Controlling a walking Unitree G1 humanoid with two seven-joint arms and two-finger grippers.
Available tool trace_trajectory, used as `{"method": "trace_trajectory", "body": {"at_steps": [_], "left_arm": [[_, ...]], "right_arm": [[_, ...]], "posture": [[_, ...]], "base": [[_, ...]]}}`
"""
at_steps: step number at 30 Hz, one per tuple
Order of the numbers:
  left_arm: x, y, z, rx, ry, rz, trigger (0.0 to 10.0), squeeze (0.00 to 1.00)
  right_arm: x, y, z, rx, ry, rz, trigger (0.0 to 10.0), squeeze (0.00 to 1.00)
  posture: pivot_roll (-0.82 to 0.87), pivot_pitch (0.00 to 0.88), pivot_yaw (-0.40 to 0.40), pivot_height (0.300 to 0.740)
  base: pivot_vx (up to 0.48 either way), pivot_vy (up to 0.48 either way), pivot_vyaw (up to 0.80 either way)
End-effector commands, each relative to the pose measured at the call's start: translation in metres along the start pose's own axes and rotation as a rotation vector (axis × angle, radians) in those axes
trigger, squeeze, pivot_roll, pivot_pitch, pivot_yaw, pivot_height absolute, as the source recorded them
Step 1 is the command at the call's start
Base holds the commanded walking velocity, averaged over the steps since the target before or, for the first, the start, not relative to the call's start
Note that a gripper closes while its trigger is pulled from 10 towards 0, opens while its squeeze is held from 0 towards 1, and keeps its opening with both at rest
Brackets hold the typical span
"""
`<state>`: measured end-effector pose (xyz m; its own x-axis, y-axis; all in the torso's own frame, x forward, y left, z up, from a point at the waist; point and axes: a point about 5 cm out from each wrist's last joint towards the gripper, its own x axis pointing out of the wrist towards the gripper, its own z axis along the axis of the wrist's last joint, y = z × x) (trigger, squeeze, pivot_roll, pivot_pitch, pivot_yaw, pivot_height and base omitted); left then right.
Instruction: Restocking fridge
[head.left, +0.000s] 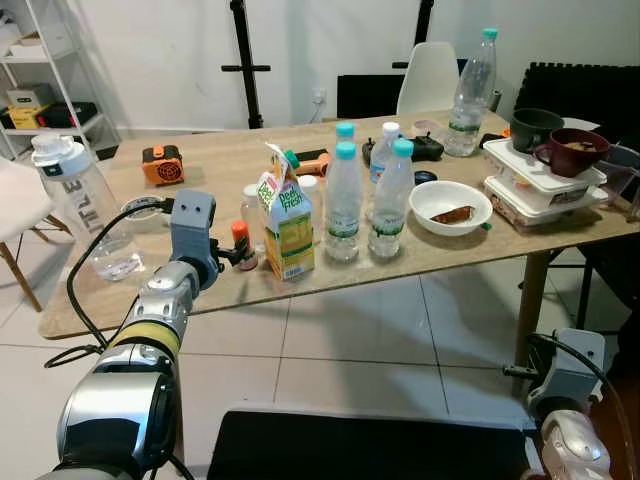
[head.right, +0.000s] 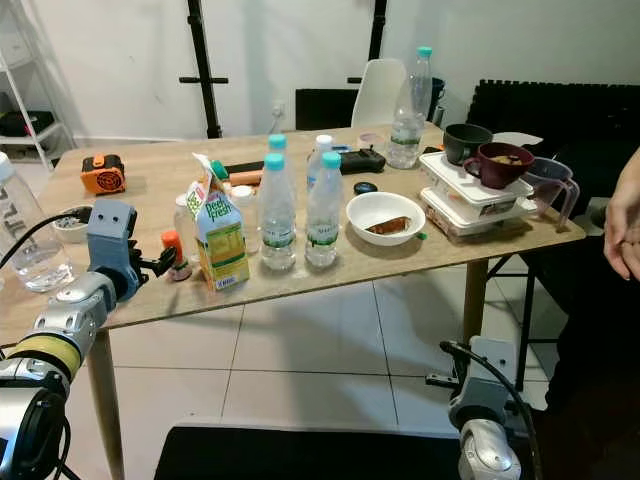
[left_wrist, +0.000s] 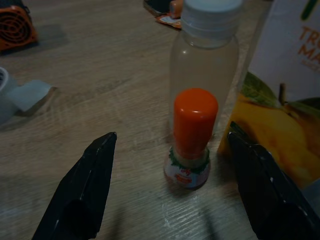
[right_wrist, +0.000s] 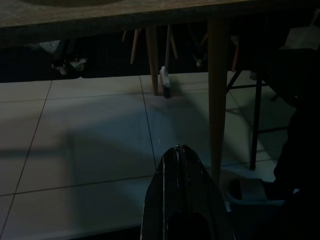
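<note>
**A:** Where is the left gripper (left_wrist: 167, 192) right now?

**B:** Its two black fingers are spread wide, one on each side of the small orange-capped bottle (left_wrist: 192, 137), not touching it. That little bottle stands upright on the wooden table (head.left: 220, 160), just beside the juice carton (head.left: 288, 226) and directly in front of an empty clear bottle with a white cap (left_wrist: 207, 65).

**A:** What could go wrong?

**B:** The gap on the carton side looks tight. If the fingers close off-centre, I judge one would shove the juice carton, and it could lean into the water bottles (head.left: 345, 205) standing just beyond it. The small bottle is narrow with a rounded cap, so a high grip may let it slip or tip against the clear bottle behind.

**A:** And the other arm?

**B:** The right gripper (right_wrist: 180, 152) hangs idle below the table edge, fingers pressed together, pointing at the tiled floor (right_wrist: 85, 125). A person's hand (head.right: 622, 225) is near the table's far right end.
</note>
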<state>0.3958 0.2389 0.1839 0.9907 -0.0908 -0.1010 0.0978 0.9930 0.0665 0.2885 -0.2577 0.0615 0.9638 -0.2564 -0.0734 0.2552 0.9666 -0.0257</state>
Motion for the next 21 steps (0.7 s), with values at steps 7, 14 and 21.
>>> {"method": "trace_trajectory", "body": {"at_steps": [7, 14, 21], "left_arm": [[0.001, 0.003, 0.009, -0.075, -0.062, 0.007, 10.0, 0.00], [0.006, -0.008, 0.016, -0.079, -0.062, -0.019, 10.0, 0.00], [0.010, -0.014, 0.016, -0.047, -0.026, -0.003, 10.0, 0.00]], "right_arm": [[-0.005, -0.002, -0.002, -0.016, 0.022, 0.007, 10.0, 0.00], [-0.007, -0.002, 0.001, -0.013, 0.012, 0.006, 10.0, 0.00], [-0.011, -0.006, 0.003, -0.016, 0.009, -0.005, 10.0, 0.00]], "posture": [[-0.15, 0.148, 0.003, 0.740], [-0.17, 0.156, 0.013, 0.740], [-0.19, 0.163, 0.022, 0.740]], "base": [[0.000, 0.000, 0.00], [0.000, 0.000, 0.00], [0.000, 0.000, 0.00]]}}
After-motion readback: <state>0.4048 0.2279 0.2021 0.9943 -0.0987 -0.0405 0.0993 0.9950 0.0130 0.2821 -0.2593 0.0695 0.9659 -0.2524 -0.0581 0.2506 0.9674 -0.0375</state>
